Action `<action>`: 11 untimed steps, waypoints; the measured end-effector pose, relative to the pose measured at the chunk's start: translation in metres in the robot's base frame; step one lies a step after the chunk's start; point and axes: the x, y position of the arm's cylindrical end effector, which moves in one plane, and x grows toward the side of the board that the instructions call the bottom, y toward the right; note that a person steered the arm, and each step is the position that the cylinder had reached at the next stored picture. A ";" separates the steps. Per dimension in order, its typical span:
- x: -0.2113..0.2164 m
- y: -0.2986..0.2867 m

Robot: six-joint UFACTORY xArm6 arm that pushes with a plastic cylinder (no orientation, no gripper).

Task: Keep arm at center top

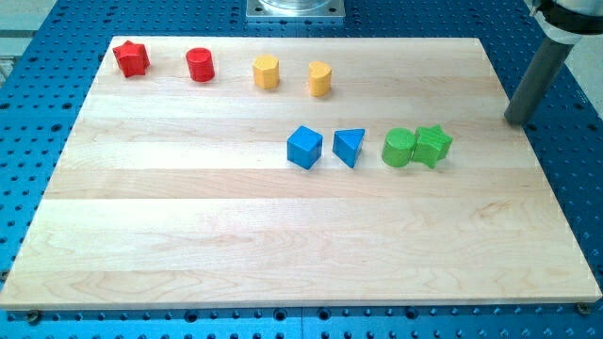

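My rod comes down from the view's top right, and my tip rests at the right edge of the wooden board, off to the right of all blocks. The nearest blocks are the green star and the green cylinder, which touch each other, left and a little below my tip. A blue triangle and a blue cube lie further left. Along the top sit a red star, a red cylinder, a yellow hexagon and a yellow half-round block.
The board lies on a blue perforated table. A grey metal base plate stands at the view's top centre, just beyond the board's top edge.
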 end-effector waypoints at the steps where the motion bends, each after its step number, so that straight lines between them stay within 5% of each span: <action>1: -0.003 0.003; 4: -0.012 -0.005; 7: -0.140 -0.146; 11: -0.142 -0.156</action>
